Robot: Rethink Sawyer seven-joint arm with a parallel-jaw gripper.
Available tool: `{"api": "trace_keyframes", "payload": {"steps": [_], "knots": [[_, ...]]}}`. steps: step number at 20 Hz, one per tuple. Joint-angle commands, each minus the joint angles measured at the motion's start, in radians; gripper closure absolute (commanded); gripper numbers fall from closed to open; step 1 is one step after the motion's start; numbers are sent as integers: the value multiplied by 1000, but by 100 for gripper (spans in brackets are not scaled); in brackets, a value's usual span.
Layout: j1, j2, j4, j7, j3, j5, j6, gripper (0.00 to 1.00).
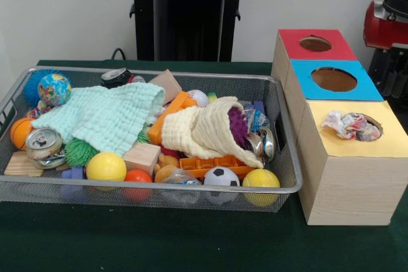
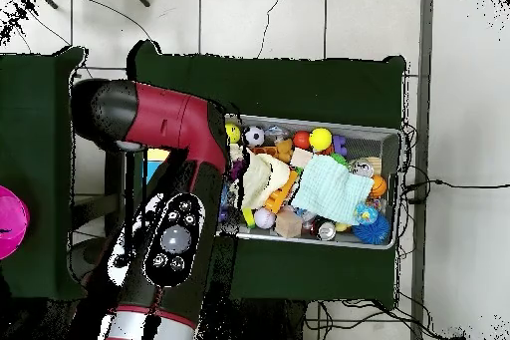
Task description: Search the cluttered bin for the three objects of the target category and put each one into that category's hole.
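The wire mesh bin (image 1: 288, 133) stands on the green table, packed with clutter. In it lie a mint green cloth (image 1: 105, 116), a cream cloth (image 1: 204, 130), a yellow ball (image 1: 106, 166), a small soccer ball (image 1: 221, 176), a crushed can (image 1: 43, 144), a globe ball (image 1: 54, 88) and a wooden block (image 1: 141, 157). To its right stand three wooden boxes with red (image 1: 315, 44), blue (image 1: 333, 79) and yellow (image 1: 357, 128) tops, each with a round hole. A crumpled wrapper (image 1: 347, 125) sits in the yellow box's hole. The gripper shows at the front view's right edge.
In the overhead view the red and black arm (image 2: 169, 176) lies over the boxes, left of the bin (image 2: 390, 133). A red part of the arm (image 1: 384, 25) shows at the front view's right edge. The black pedestal (image 1: 188, 14) stands behind the table.
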Motion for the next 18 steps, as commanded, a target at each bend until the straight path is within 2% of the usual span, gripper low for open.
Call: {"api": "trace_keyframes", "payload": {"steps": [1, 4, 12, 18], "knots": [[-13, 48, 30, 226, 55, -56, 143, 100], [-11, 63, 45, 231, 59, -59, 116, 100], [-8, 113, 77, 230, 83, -48, -33, 100], [-6, 140, 76, 232, 90, -39, -86, 100]]}}
